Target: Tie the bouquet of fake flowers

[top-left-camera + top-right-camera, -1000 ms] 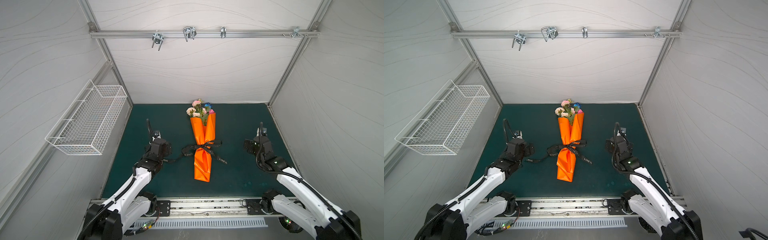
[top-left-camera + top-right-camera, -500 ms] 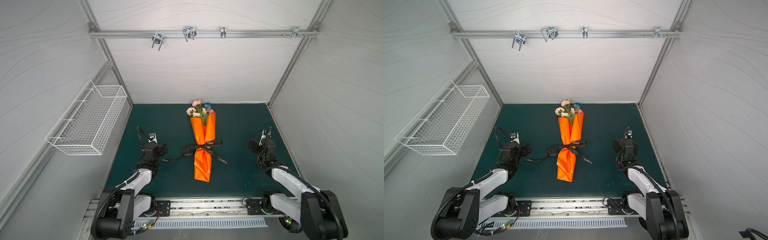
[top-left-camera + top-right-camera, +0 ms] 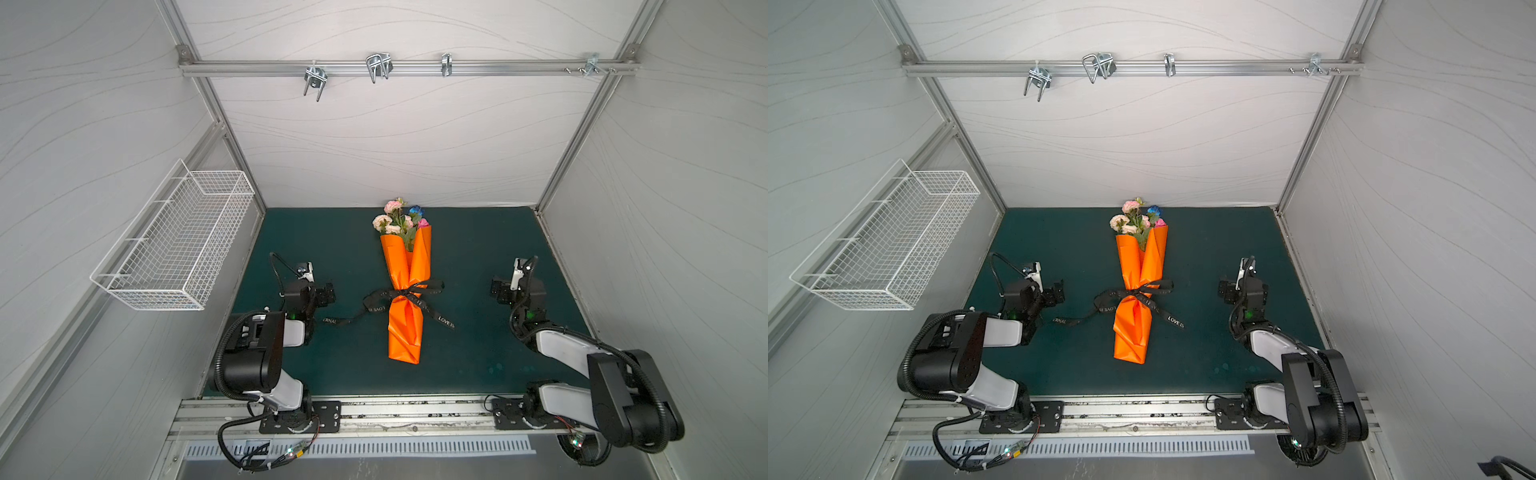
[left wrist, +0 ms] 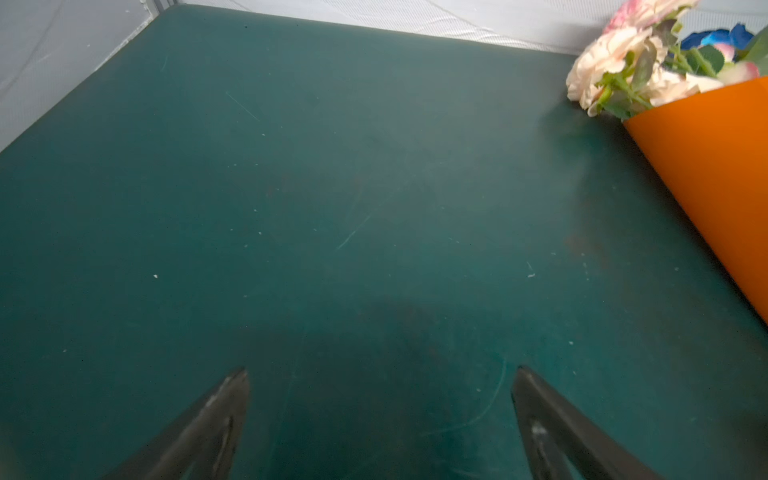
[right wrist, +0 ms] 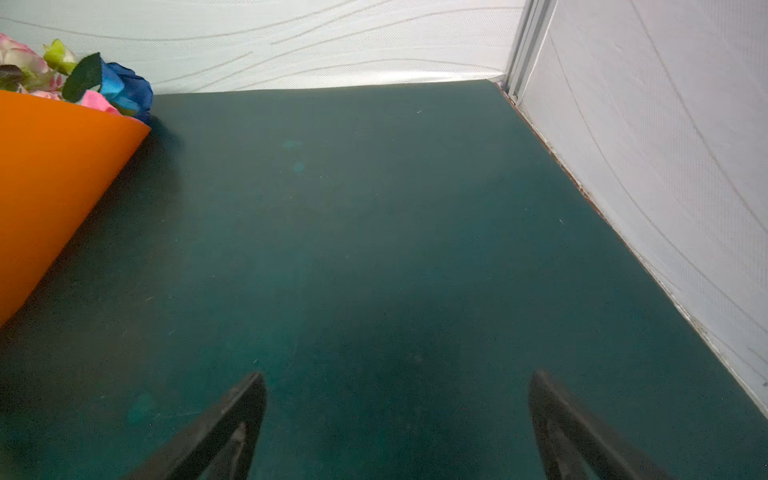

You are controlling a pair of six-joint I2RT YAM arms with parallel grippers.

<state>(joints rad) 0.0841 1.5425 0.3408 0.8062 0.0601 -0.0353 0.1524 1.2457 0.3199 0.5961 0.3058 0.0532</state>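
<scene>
In a top view, the bouquet of fake flowers [image 3: 400, 217] lies in the middle of the green mat [image 3: 469, 257], with its pink, cream and blue blooms pointing to the back wall. Orange paper [image 3: 405, 332] wraps the stems in a long cone. A black ribbon [image 3: 409, 294] with white lettering is knotted in a bow around the cone's narrow middle. One tail trails left across the mat and ends just beside the left arm.

The left gripper [image 3: 326, 293] and the right gripper [image 3: 500, 289] sit low over the mat on either side, each well apart from the paper and holding nothing.

A white wire basket [image 3: 178, 245] hangs on the left wall. A metal rail [image 3: 498, 68] with hooks [image 3: 378, 66] runs across the back.
</scene>
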